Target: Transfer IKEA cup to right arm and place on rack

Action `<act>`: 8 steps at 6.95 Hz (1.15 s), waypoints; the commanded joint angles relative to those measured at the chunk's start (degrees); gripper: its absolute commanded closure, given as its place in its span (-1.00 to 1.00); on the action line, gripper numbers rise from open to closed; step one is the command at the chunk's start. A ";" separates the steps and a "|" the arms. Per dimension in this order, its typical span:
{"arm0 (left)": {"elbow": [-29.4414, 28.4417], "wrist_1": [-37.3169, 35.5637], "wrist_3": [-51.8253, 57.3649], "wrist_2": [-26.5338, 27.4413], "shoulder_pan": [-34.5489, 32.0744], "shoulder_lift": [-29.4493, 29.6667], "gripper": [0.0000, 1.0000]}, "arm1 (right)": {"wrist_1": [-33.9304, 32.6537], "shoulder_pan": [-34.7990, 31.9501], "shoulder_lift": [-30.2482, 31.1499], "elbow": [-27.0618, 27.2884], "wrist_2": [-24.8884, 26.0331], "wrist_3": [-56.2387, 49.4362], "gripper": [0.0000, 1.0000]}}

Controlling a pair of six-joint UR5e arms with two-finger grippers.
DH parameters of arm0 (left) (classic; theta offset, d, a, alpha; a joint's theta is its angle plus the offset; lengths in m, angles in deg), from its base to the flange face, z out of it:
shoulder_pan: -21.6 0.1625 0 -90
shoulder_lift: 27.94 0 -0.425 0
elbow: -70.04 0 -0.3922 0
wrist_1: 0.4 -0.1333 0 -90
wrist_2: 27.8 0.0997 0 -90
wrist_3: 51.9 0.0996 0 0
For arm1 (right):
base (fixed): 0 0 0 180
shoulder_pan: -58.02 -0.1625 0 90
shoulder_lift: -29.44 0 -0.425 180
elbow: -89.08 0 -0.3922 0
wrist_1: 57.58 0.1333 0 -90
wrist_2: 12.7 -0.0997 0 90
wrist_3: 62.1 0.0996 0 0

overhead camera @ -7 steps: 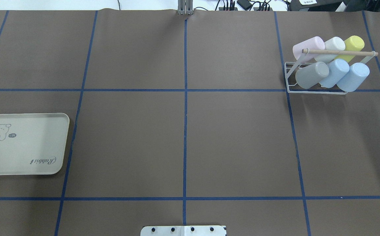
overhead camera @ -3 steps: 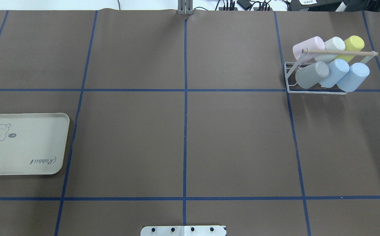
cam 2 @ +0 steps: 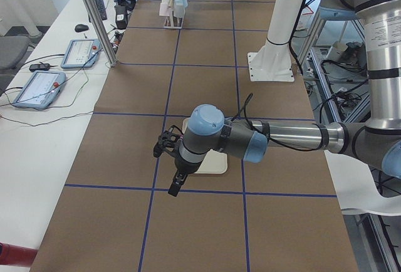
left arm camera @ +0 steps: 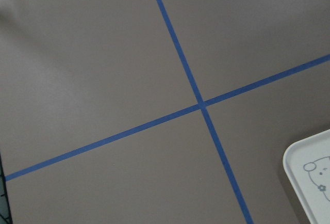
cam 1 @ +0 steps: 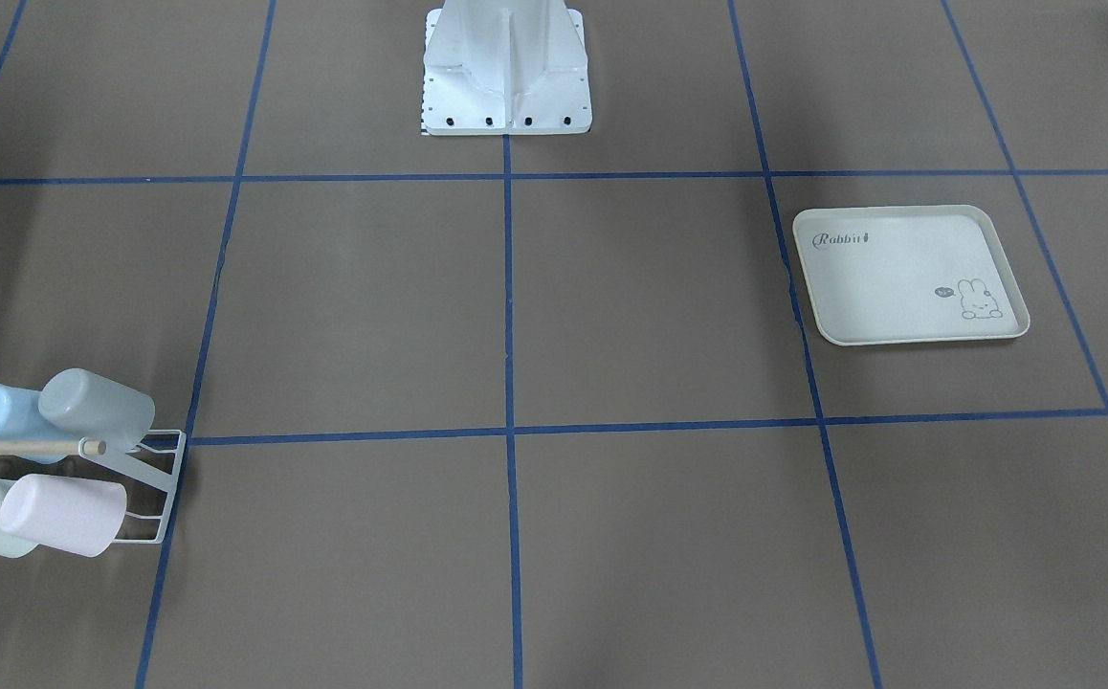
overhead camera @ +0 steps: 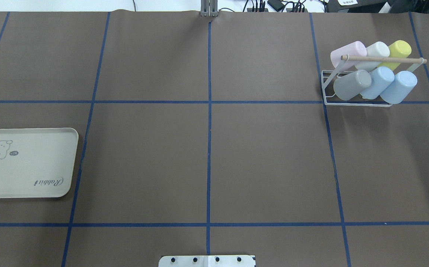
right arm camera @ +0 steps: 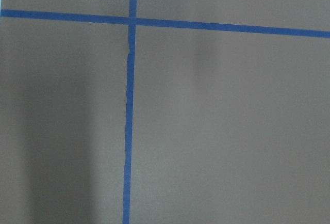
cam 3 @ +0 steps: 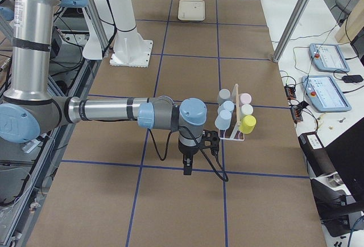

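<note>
Counted six cups on the rack [overhead camera: 359, 105], at the far right of the table [overhead camera: 207, 159], on the robot's right side. Found them tilted in two rows of three. Noted a pink cup [overhead camera: 348, 52], a white cup [overhead camera: 378, 49] and a yellow cup [overhead camera: 400, 49] in the far row. Noted a grey cup [overhead camera: 351, 86], a light-blue cup [overhead camera: 382, 82] and a second light-blue cup [overhead camera: 399, 87] in the near row. Saw all six as smooth, matte, rounded tumblers. Could not single out the task's own cup among them.

Made out one rack only: thin white wire, rectangular at the base, with one pale wooden dowel [overhead camera: 383, 59] laid straight across the top.

Spotted one tray [overhead camera: 29, 167] well apart, at the table's left edge: cream, flat, low-rimmed, round-cornered, printed with a small rabbit and the word "Rabbit".

Saw the table covered in dull brown paper and gridded with blue tape lines [overhead camera: 209, 122].

Caught both arms in the side views only. Could not tell how wide the left gripper [cam 2: 175, 190] stood, pointing down near the tray. Could not tell it for the right gripper [cam 3: 186, 171] either, pointing down near the rack but apart from it.
</note>
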 commanded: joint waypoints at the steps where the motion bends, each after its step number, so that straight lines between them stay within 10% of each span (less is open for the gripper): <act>1: -2.22 -0.76 -0.50 -0.23 0.07 -0.27 -1.00 | 0.00 -0.01 0.13 -0.05 -0.17 0.01 -0.99; 5: -1.73 -18.35 -0.32 -6.43 0.08 -2.04 -1.00 | 0.00 -0.01 0.04 0.04 -0.26 -0.08 -0.99; 8: -2.59 -11.44 -0.06 -7.27 0.16 -1.95 -1.00 | 0.00 -0.01 0.04 0.13 -0.35 0.01 -0.99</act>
